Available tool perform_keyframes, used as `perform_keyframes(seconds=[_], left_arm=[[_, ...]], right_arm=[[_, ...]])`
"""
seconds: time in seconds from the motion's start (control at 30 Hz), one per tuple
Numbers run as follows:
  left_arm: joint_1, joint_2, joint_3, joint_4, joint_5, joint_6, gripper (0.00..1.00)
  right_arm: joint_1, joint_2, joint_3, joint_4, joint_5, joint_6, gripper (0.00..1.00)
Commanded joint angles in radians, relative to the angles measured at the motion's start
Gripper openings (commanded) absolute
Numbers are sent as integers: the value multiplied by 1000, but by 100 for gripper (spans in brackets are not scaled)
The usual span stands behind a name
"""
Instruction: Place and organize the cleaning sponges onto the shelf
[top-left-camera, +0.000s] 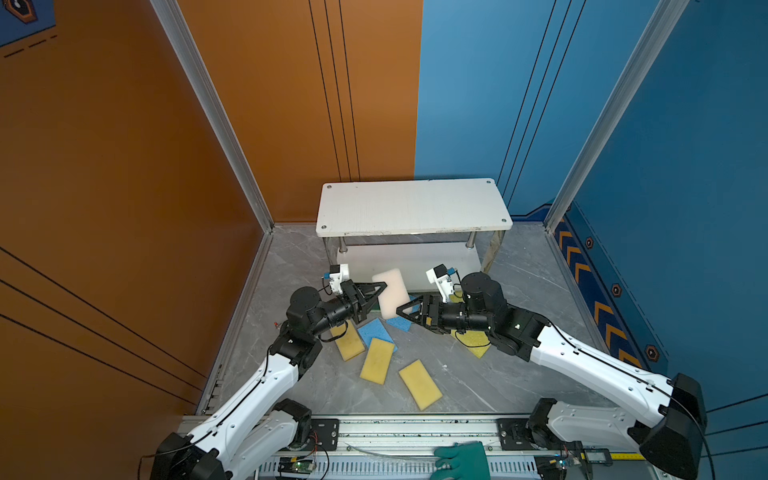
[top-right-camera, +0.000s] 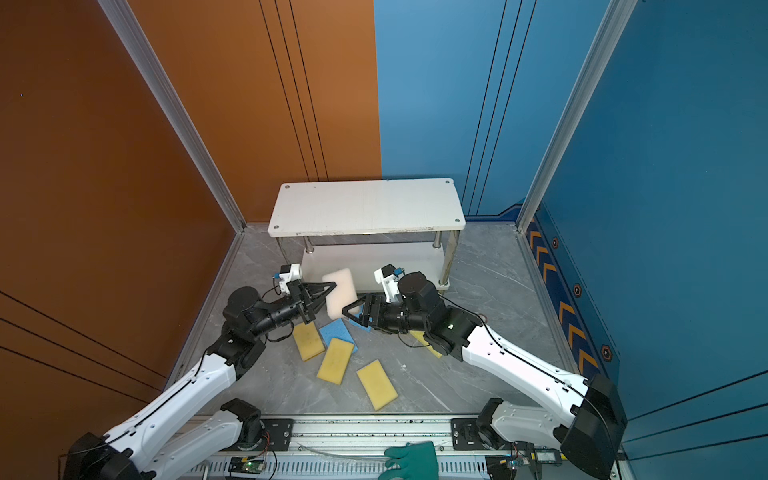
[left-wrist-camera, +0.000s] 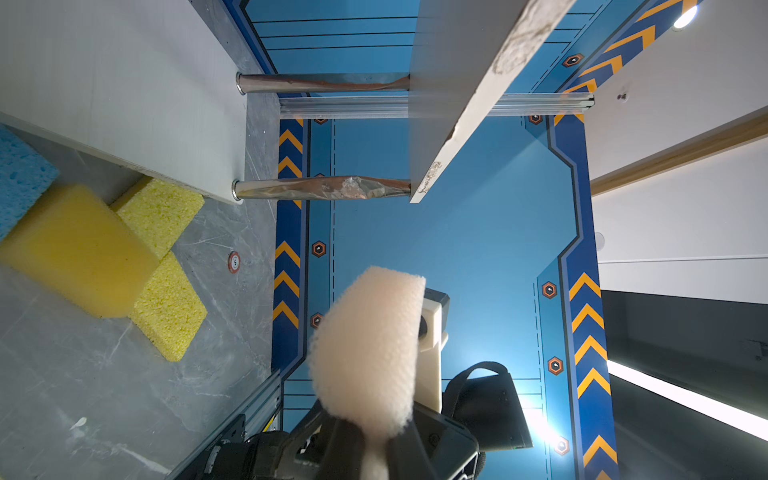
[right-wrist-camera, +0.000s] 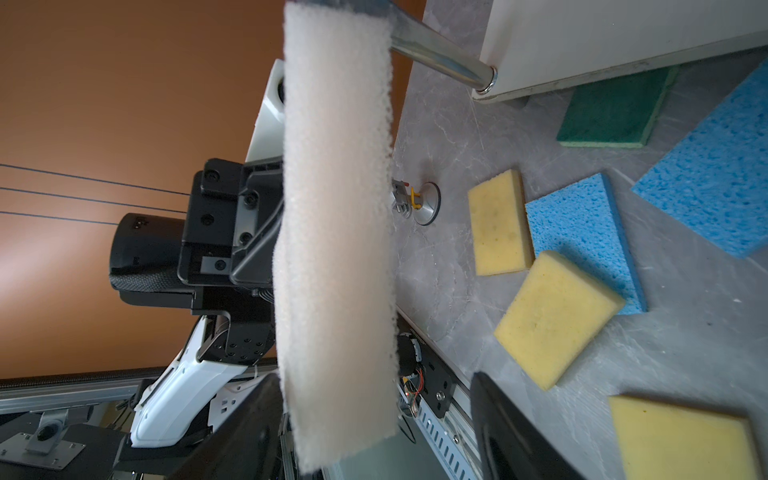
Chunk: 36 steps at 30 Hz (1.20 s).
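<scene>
The left gripper (top-left-camera: 379, 294) clamps the pale pink sponge (top-left-camera: 392, 291), lifted just near of the shelf (top-left-camera: 411, 208). The right gripper (top-left-camera: 409, 306) gapes wide around the sponge's right edge.

an orange wall (top-left-camera: 104, 166) stands on the left and a blue wall (top-left-camera: 465, 104) behind and to the right, framed by aluminium posts (top-left-camera: 216, 112). the floor (top-left-camera: 478, 382) is grey marbled stone. orange chevrons (top-left-camera: 602, 316) run along the right wall's base.

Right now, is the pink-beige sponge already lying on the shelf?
No, the left fingers hold the pink-beige sponge up in front of the shelf.
</scene>
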Motion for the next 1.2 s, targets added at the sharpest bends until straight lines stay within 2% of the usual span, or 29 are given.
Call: perform_keyframes(seconds=[0.0,0.17,0.77,1.03,1.17], left_arm=[[7,-12,-16,30,32,-5,10],[9,-12,-22,30,35,-5,10],[40,-6,-31,33,58,-9,10],[49,-11,-33,33,64,-12,10],[55,-12,-38,33,66,-15,10]], right_arm=[[1,23,9,78,7,35,71],[-1,37,15,100,3,51,68],[-24,34,-1,111,3,73,43],[-24,47,1,121,1,79,26],[-25,46,-4,121,6,81,24]])
